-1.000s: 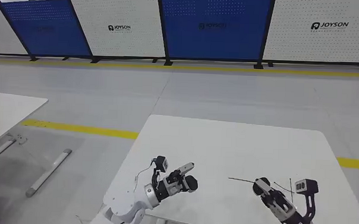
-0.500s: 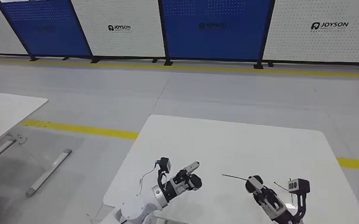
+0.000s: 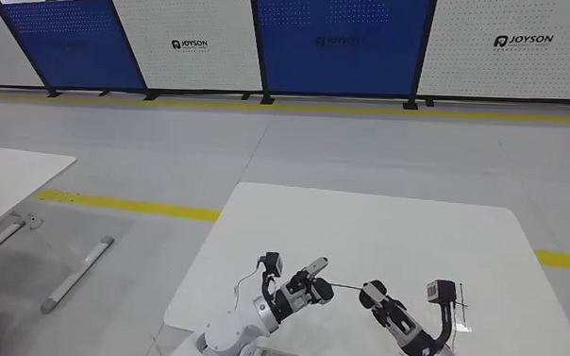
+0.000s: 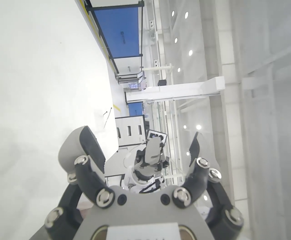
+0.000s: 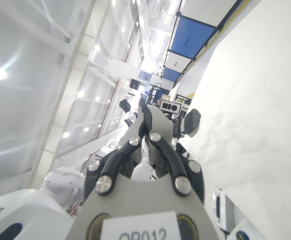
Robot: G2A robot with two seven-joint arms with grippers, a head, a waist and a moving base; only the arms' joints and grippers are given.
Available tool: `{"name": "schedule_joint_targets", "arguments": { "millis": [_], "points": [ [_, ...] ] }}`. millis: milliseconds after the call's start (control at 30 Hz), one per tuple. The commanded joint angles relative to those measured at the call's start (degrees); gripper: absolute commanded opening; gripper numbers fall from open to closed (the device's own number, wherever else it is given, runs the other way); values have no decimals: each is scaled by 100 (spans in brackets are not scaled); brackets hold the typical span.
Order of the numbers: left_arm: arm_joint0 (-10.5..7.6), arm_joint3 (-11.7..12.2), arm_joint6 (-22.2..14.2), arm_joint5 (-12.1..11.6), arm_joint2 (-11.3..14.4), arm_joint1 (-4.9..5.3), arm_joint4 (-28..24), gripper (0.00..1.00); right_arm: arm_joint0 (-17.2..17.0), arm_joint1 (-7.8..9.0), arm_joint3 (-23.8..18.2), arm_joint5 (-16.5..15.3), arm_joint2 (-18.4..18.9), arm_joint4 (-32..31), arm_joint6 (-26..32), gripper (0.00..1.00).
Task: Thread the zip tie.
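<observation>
Arms drew together | right jaws pinch zip tie (image 3: 347,288) | tip near spread left jaws

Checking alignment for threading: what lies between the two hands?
In the top view, the thin black zip tie bridges the gap, extending from the shut right hand toward the open left hand.
</observation>
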Motion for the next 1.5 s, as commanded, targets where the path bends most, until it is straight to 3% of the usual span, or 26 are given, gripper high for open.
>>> {"name": "schedule_joint_targets", "arguments": {
  "millis": [0, 267, 467, 667, 833, 967, 1267, 1467],
  "points": [
    [1, -1, -6, 4, -1, 1, 8, 100, -2, 1, -1, -2, 4, 7, 2, 0],
    [-7, 0, 46, 12, 4, -3, -4, 100, -2, 1, -1, -2, 4, 7, 2, 0],
    [-203, 66, 303, -55, 261, -75, -97, 100, -2, 1, -1, -2, 4, 7, 2, 0],
    [-203, 66, 303, -55, 261, -75, -97, 100, -2, 1, -1, -2, 4, 7, 2, 0],
    [-214, 61, 329, -36, 286, -79, -62, 100, 95, -37, 98, 368, -212, -517, -297, 0],
    [-212, 56, 545, -117, 327, -94, 49, 100, 184, -67, 154, 399, -321, -482, -309, 0],
    [-217, 45, 536, -99, 357, -94, 134, 100, 184, -67, 154, 399, -321, -482, -309, 0],
    [-81, -99, 220, -85, 327, -56, 144, 100, 184, -67, 154, 399, -321, -482, -309, 0]
  ]
}}
